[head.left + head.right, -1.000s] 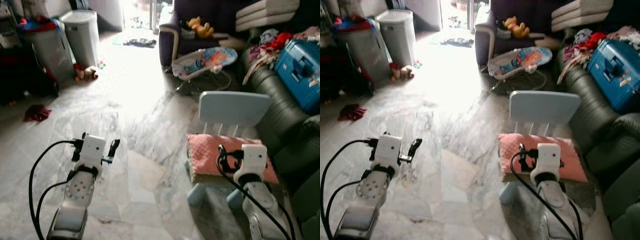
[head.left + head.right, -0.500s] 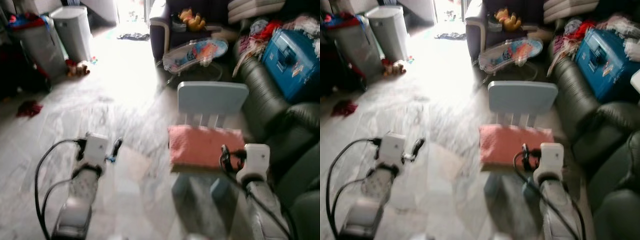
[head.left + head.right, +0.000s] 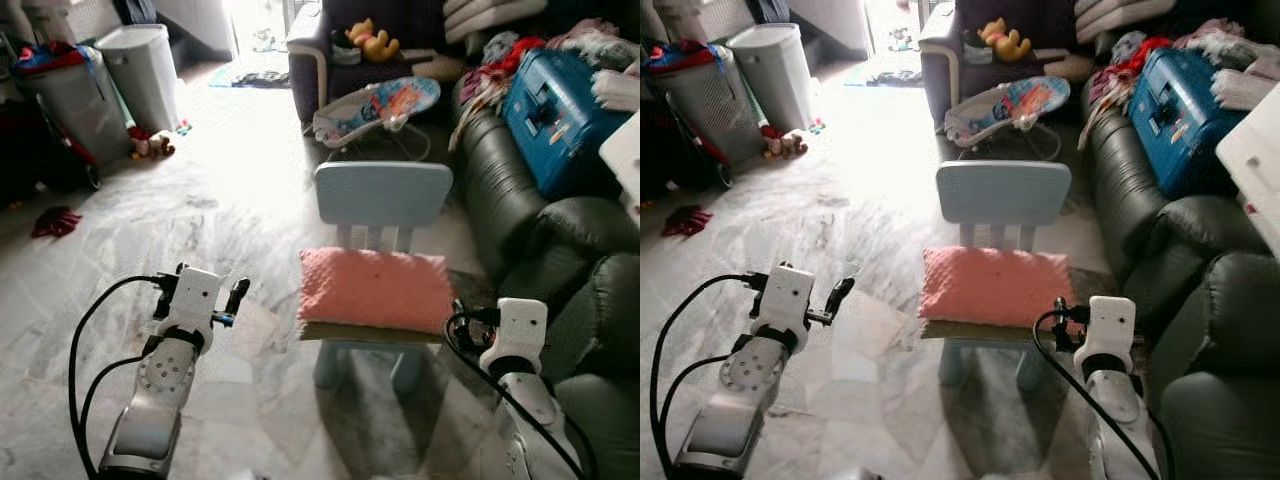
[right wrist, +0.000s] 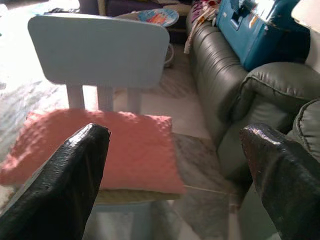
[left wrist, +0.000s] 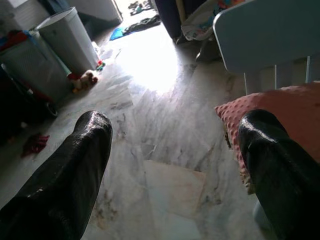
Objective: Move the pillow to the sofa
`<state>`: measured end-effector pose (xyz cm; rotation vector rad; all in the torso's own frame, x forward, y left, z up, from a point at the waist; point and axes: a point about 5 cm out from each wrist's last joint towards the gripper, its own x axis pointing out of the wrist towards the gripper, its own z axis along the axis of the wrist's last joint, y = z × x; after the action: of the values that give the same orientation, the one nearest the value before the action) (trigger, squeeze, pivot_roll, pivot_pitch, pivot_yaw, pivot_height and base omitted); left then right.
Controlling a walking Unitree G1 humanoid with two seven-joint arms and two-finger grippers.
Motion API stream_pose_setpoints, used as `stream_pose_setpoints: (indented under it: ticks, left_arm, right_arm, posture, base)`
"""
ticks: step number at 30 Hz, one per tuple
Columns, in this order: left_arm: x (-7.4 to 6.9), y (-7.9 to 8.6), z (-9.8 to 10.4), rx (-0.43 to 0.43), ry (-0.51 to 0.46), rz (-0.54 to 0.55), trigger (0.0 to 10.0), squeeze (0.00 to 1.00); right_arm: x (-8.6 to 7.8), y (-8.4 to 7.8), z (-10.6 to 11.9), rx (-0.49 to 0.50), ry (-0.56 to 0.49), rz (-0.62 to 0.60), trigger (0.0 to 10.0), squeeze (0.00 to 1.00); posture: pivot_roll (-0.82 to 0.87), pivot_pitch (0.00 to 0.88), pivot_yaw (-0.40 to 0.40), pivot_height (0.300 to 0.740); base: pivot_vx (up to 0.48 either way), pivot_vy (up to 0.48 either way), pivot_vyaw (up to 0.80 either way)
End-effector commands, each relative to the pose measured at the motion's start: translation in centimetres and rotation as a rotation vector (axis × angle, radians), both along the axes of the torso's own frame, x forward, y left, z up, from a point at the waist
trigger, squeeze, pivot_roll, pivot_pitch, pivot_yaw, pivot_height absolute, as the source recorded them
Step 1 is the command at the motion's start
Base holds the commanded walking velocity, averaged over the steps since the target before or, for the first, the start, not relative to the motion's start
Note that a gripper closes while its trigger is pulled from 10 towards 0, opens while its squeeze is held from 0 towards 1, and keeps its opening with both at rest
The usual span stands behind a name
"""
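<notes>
On the seat of a small blue chair (image 3: 383,195) lies the pink pillow (image 3: 376,288). It is bumpy and flat, and it covers the whole seat, with a thin tan pad just under it. The chair back stands up behind the pillow. The chair stands on the grey marble floor (image 3: 230,220), just beside the dark green sofa (image 3: 530,200).

The right gripper (image 4: 172,150) is near the pillow's right end, up in the air in front of the chair and the sofa. It is not touching the pillow. Its two black fingers (image 4: 65,175) are spread wide apart, with nothing between them. The left gripper (image 5: 175,150) is off to the left of the chair, over the bare floor. Its fingers (image 5: 75,160) are spread wide too and hold nothing. One of them points near the pillow's left corner.

On the sofa sits a big blue case (image 3: 555,105), with a heap of clothes (image 3: 510,60) behind it. Past the chair is a baby bouncer (image 3: 375,105) on the floor. A yellow soft toy (image 3: 365,40) sits on a dark armchair (image 3: 310,50) farther back. At the far left stand two grey bins (image 3: 150,70), with a small toy (image 3: 150,147) by them and a red cloth (image 3: 55,220) on the floor.
</notes>
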<state>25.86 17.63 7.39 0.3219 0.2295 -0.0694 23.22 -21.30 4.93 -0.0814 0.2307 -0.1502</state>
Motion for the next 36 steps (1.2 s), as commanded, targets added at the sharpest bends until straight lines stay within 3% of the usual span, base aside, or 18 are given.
stream_pose_setpoints:
  ticks: [1, 6, 8, 11, 12, 17, 29, 36]
  left_arm:
    - [-0.3, 0.7, -0.5, 0.012, 0.011, 0.054, 10.0, 0.0]
    - [-1.2, 0.4, -1.2, -0.061, 0.053, 0.144, 10.0, 0.0]
    - [-1.4, 0.3, -1.4, -0.034, 0.053, 0.158, 10.0, 0.0]
    - [-1.5, -0.6, -1.2, -0.094, 0.007, 0.055, 10.0, 0.0]
    - [-1.5, -0.7, -1.0, -0.076, -0.014, 0.039, 10.0, 0.0]
    - [-1.2, -0.4, -1.1, -0.049, -0.007, 0.063, 10.0, 0.0]
    - [-1.2, -0.6, -1.3, -0.103, 0.008, 0.033, 10.0, 0.0]
    - [-1.2, -0.7, -1.3, -0.112, 0.007, 0.025, 10.0, 0.0]
  right_arm:
    - [0.4, 0.7, 0.6, 0.005, -0.021, 0.041, 10.0, 0.0]
    - [0.4, 0.4, 0.7, -0.001, -0.016, 0.058, 10.0, 0.0]
    - [0.5, 0.3, 0.8, -0.001, -0.015, 0.06, 10.0, 0.0]
    - [0.9, 0.4, 1.0, 0.002, -0.024, 0.065, 10.0, 0.0]
    - [1.0, 0.4, 1.1, 0.001, -0.026, 0.067, 10.0, 0.0]
    - [1.1, 0.4, 1.1, 0.001, -0.019, 0.069, 10.0, 0.0]
    - [1.0, -0.2, 1.1, -0.01, -0.013, 0.055, 10.0, 0.0]
    - [1.2, -0.2, 1.2, -0.015, -0.018, 0.058, 10.0, 0.0]
  posture:
    - [-0.03, 0.0, -0.014, 0.74]
    - [-0.03, 0.0, -0.034, 0.74]
    - [-0.03, 0.0, -0.039, 0.74]
    - [-0.02, 0.0, -0.041, 0.74]
    - [-0.02, 0.0, -0.041, 0.74]
    - [-0.03, 0.0, -0.042, 0.74]
    - [-0.04, 0.0, -0.042, 0.74]
    - [-0.04, 0.0, -0.044, 0.74]
  base:
    - [0.0, 0.0, 0.0]
    - [0.0, 0.0, 0.0]
    - [0.0, 0.0, 0.0]
    - [0.0, 0.0, 0.0]
    - [0.0, 0.0, 0.0]
    - [0.0, 0.0, -0.12]
    - [0.0, 0.0, -0.7]
    - [0.0, 0.0, 0.0]
